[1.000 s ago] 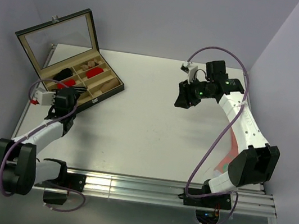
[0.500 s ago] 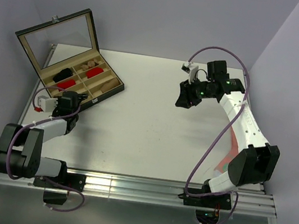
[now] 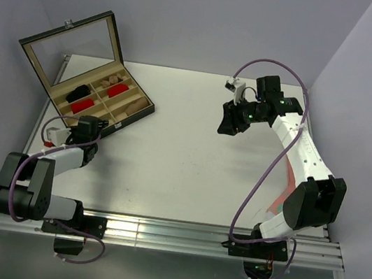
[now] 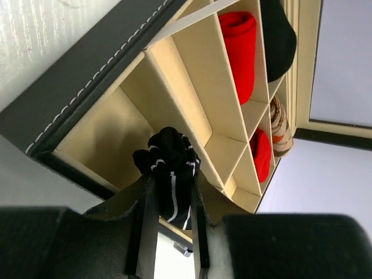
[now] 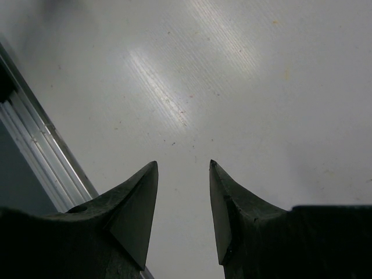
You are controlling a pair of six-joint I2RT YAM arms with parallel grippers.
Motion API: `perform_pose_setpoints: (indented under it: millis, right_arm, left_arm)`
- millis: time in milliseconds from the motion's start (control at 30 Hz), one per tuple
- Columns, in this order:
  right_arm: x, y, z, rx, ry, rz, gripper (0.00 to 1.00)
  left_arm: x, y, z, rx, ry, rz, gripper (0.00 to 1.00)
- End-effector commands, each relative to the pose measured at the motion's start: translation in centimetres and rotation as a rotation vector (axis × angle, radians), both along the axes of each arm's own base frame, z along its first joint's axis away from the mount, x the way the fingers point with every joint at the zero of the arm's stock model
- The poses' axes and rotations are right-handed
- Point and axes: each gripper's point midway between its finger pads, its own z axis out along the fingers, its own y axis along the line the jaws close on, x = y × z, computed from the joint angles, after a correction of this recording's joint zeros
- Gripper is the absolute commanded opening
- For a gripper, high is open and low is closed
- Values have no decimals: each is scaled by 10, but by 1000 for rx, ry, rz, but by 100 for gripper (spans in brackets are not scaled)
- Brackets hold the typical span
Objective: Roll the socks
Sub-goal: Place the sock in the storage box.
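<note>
At the near edge an aluminium rail carries both arm bases. The left fingers are clamped narrow on the black striped sock, which looks bunched into a compact bundle. The wrist view shows it at the mouth of the nearest, empty compartment of the divided case, close to a cream partition. I cannot tell whether it touches the floor of that compartment.

Going by the bundle's shape, the rolling of this sock seems done and the step in hand is stowing it. The next move calls for settling it fully inside the compartment, clear of the partition, then spreading the fingers and drawing straight back so the roll does not come undone.

Farther in, other compartments hold red rolled bundles, a dark item and a patterned one. I cannot pick out the tan-brown sock with any certainty.

The right fingers stand moderately apart and hold nothing, hovering over bare white desk, well apart from the case. The case's glass lid stands open at the far left. Plain lavender walls close the space.
</note>
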Motion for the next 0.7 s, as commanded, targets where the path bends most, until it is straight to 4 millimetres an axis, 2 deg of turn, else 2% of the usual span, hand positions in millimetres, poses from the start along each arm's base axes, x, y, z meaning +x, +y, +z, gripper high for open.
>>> perform_pose_setpoints:
  millis: [0,200,667]
  right_arm:
    - [4,0,0,11,-12,-1,48]
    - [3,0,2,13,-7,-8,48]
    - [3,-3,0,6,-7,-22,47]
  left_arm:
    - [0,8,-1,-19,21,71,0]
    - [-4,12,-14,-61,106,145,0]
    - [1,16,-19,-84,238,243,0]
